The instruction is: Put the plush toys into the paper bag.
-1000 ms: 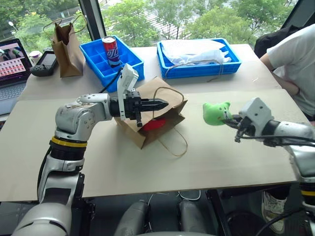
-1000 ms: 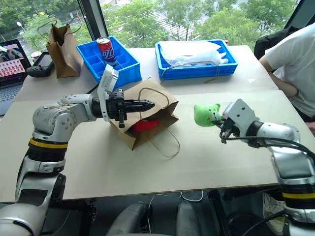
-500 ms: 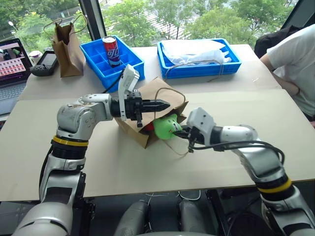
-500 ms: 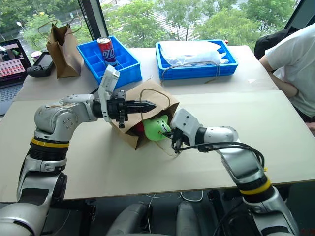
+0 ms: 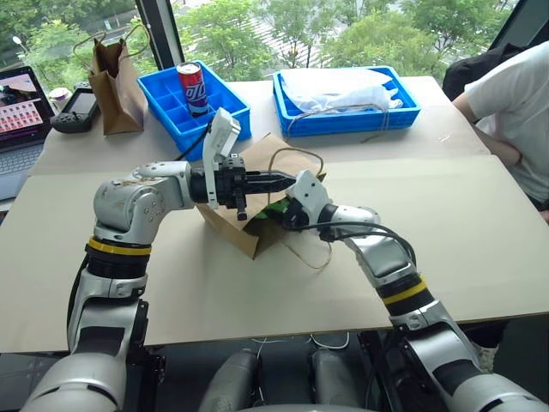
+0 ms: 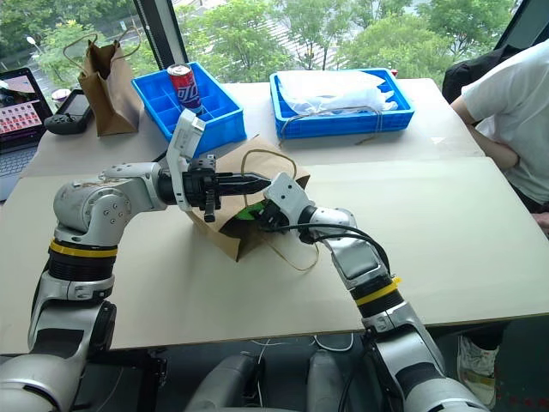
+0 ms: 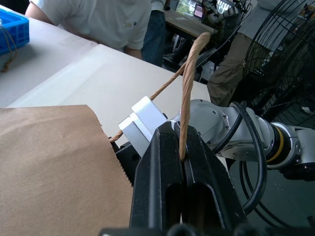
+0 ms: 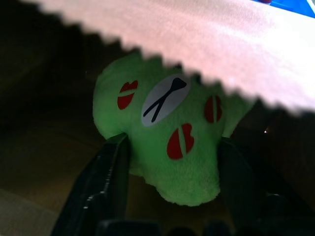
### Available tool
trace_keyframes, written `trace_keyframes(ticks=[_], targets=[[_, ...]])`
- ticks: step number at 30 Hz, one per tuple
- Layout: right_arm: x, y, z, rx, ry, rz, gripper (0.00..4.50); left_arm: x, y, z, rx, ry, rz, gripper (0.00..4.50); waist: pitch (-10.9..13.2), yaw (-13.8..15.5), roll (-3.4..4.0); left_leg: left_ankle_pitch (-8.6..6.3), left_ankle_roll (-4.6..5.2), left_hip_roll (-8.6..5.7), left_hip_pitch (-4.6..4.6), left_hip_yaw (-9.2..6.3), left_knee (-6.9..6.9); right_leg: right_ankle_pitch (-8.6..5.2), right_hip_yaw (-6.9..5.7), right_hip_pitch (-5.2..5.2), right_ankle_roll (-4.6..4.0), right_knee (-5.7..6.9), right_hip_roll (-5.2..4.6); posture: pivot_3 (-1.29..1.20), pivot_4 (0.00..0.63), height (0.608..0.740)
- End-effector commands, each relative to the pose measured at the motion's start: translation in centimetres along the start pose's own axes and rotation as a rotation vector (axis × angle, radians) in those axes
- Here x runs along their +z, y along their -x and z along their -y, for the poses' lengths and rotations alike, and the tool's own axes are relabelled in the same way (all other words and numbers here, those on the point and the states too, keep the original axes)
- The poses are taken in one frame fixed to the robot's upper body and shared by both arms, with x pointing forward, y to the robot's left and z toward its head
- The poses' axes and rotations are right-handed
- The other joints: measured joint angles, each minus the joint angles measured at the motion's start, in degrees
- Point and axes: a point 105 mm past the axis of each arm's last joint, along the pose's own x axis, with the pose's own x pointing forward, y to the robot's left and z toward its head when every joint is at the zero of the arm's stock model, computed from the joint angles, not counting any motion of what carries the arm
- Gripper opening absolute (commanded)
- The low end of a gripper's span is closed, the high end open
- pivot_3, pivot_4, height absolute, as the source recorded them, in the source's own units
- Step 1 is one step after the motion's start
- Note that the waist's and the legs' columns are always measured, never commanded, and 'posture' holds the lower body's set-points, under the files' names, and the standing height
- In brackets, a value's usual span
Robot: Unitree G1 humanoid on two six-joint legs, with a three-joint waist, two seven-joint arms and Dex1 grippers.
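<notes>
At the mouth of the wide, light-brown kraft paper bag (image 5: 257, 193), which lies tipped on its side on the pale tabletop (image 5: 446, 232), both my arms meet. My left tool (image 7: 183, 162) is clamped shut on one thin twine loop handle (image 7: 189, 73), holding the upper lip of the bag raised so the opening faces my right arm. My right tool (image 8: 170, 162) reaches just inside that opening, and the round light-green plush toy with its red cheek marks (image 8: 165, 128) sits between its two black fingers (image 8: 110, 172); the fingers flank the toy's sides, but whether they press it or stand just slack of it I cannot tell. The toy is under the zigzag edge of the paper, at the threshold of the bag and not deep in it. A sliver of green (image 6: 251, 210) shows at the opening from above; the red chili-shaped toy I cannot make out, so I judge it lies further in the dark of the bag. The risk, as I judge it, is that the green toy sits too near the lip: if I draw my right tool back, the plush may cling to a finger and be dragged out onto the tabletop, or roll out once the bag sags. The twine is thin, and a slip from my left tool would drop the upper wall onto my right wrist. The second handle (image 5: 310, 251) lies loose on the tabletop beside my right arm and could snag it.
</notes>
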Motion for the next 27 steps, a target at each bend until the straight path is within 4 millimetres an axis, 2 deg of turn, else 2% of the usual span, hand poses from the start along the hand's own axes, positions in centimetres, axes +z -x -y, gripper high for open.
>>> trace_keyframes(ticks=[1,6,10,13,17,20,22,23,24,27], targets=[[1.1,2.8,0.7,-0.024,-0.031,0.025,4.19,1.2,0.0,0.3,-0.012,-0.049,0.022,0.0,0.0,-0.01,0.0,-0.02,0.03,0.0,0.0,0.0,0.0,0.0,-0.01,0.0,0.0,-0.02,0.0,0.0,0.15,0.74],[2.0,6.1,0.0,-0.003,-0.04,-0.008,4.19,0.9,0.1,0.0,-0.001,-0.05,0.027,0.0,0.0,0.0,0.0,-0.14,0.23,0.02,0.0,0.0,0.0,0.0,0.0,-0.01,0.0,0.03,0.02,0.0,0.15,0.74],[2.1,7.6,-2.3,0.098,-0.06,-0.065,4.19,0.9,-0.2,-0.1,-0.003,-0.052,0.031,0.0,0.0,-0.1,0.0,-0.21,0.35,0.07,0.04,0.01,0.0,0.0,-0.01,0.0,0.0,0.04,0.05,0.0,0.15,0.74],[0.7,7.6,-3.3,0.117,-0.063,-0.138,4.19,1.0,-0.1,-0.2,0.002,-0.051,0.034,0.0,0.0,-0.05,0.0,-0.21,0.35,0.07,0.04,0.0,0.0,0.0,-0.03,0.04,0.0,0.01,0.06,0.0,0.15,0.74],[-1.0,6.3,-4.3,0.105,-0.087,-0.193,4.19,1.0,0.7,-0.5,0.028,-0.057,0.024,0.0,0.0,-0.11,0.0,-0.21,0.35,0.06,0.05,0.01,0.01,0.0,-0.02,0.04,0.0,0.0,0.04,0.0,0.15,0.74],[-2.9,5.7,-4.2,0.071,-0.097,-0.254,4.19,1.3,1.0,-0.9,0.046,-0.064,0.028,0.0,0.0,0.0,0.0,-0.2,0.35,0.06,0.05,0.01,0.01,0.0,-0.02,0.04,0.0,0.02,0.04,0.0,0.15,0.74],[-3.9,5.6,-4.0,0.055,-0.101,-0.296,3.68,1.5,1.0,-0.9,0.049,-0.069,0.032,0.0,0.0,0.07,0.0,-0.2,0.34,0.02,0.04,0.01,0.01,0.0,-0.01,0.03,0.0,0.01,0.02,0.0,0.15,0.74],[-3.9,5.6,-3.7,0.051,-0.094,-0.304,3.57,1.6,1.0,-0.9,0.049,-0.072,0.032,0.0,0.0,0.17,0.0,-0.2,0.34,0.02,0.04,0.01,0.02,0.0,-0.02,0.05,0.0,0.0,0.01,0.0,0.15,0.74],[-3.9,5.7,-3.5,0.049,-0.089,-0.308,3.22,1.7,1.0,-0.9,0.049,-0.074,0.032,0.0,0.0,0.22,0.0,-0.2,0.34,0.01,0.04,0.01,0.02,0.0,-0.02,0.05,0.0,0.0,0.01,0.0,0.15,0.74],[-1.5,6.0,-1.4,0.01,-0.047,-0.23,2.24,1.9,1.3,-1.1,0.06,-0.08,0.035,0.0,0.0,0.17,0.0,-0.2,0.34,0.0,0.04,0.01,0.02,0.0,-0.03,0.06,0.0,-0.02,-0.01,0.0,0.15,0.74]])
